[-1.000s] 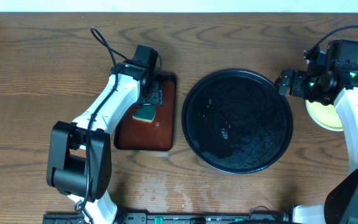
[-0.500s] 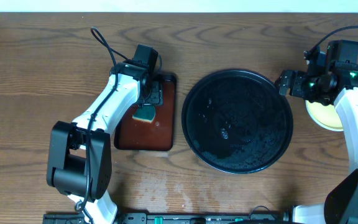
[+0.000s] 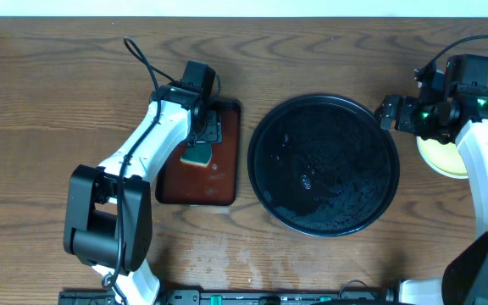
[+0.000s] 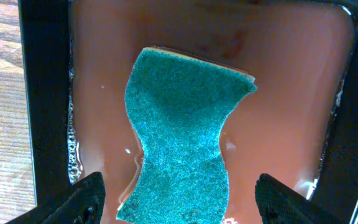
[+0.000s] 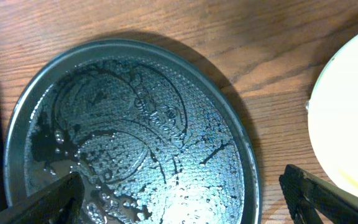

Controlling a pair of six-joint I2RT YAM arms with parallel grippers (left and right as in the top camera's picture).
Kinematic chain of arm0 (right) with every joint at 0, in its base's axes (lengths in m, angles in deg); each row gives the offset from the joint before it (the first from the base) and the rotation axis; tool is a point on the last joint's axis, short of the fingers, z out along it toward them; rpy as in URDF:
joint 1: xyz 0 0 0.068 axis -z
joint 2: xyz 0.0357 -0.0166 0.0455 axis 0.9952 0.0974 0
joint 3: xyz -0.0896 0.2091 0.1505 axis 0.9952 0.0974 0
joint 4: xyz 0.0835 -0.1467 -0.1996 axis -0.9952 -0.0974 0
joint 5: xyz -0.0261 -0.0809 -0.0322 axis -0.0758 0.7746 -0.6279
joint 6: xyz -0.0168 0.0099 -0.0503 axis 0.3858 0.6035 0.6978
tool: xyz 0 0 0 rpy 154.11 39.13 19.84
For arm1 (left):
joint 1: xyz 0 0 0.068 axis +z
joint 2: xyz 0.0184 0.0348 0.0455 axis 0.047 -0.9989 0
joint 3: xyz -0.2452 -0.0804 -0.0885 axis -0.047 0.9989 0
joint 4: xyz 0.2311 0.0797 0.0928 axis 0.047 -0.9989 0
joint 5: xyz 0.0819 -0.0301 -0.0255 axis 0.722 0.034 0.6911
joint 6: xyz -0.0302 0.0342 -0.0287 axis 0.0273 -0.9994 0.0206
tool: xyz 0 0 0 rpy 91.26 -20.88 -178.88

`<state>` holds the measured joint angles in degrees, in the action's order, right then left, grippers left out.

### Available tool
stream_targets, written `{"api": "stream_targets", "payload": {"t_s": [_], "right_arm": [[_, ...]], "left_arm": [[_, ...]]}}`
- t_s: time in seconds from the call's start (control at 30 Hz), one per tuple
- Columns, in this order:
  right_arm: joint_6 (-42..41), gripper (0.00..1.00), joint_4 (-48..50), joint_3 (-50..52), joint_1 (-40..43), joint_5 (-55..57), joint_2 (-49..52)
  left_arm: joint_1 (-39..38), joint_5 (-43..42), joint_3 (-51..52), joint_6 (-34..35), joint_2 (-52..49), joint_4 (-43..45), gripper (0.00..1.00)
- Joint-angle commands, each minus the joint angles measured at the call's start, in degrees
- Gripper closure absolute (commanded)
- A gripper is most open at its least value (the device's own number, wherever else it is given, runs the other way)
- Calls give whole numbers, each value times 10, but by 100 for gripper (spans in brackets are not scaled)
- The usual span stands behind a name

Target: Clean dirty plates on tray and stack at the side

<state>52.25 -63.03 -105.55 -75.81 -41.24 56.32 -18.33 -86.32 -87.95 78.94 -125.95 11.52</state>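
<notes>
- The left tool (image 3: 203,135) hung over the far end of the brown tray (image 3: 219,182), its jaws spread wide and holding nothing.
- In the left wrist view, the left tool (image 4: 179,202) showed one fingertip at each lower corner, with the sponge (image 4: 185,137) lying flat between and below them, touched by neither.
- The sponge (image 3: 198,155) was teal on top, pinched at the waist, and rested on the wet floor of the brown tray (image 4: 278,93).
- The brown tray sat left of the table's (image 3: 49,102) middle, just beside the black tray (image 3: 324,203) but apart from it.
- The black tray lay right of the table's middle, and its glossy floor was covered in beads and streaks of water.
- The right tool (image 3: 388,112) was over the table just off the black tray's right rim, jaws fully wide and gripping nothing.
- The right wrist view looked down past the right tool (image 5: 188,199) onto the black tray (image 5: 135,124), with bare wood beyond its rim.
- A yellow plate (image 3: 437,154) lay on the table near the right edge, off the black tray and partly hidden under the right arm.
- The yellow plate (image 5: 353,112) showed a clean, pale face in the wrist view. Whether other plates lay beneath it could not be told.
</notes>
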Motion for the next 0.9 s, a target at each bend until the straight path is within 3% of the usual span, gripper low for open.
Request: {"api": "stream_targets", "payload": {"t_s": [0.0, 0.3, 0.43, 0.87], "right_arm": [[7, 1, 0, -7, -5, 1, -60], [9, 1, 10, -6, -5, 17, -250], [20, 1, 71, 24, -12, 18, -340], [36, 1, 452, 415, -49, 19, -755]], "left_arm": [[0, 5, 4, -3, -4, -1, 22], [0, 5, 4, -3, -4, -1, 22], [0, 5, 4, -3, -4, -1, 22], [0, 5, 4, -3, -4, -1, 22]]}}
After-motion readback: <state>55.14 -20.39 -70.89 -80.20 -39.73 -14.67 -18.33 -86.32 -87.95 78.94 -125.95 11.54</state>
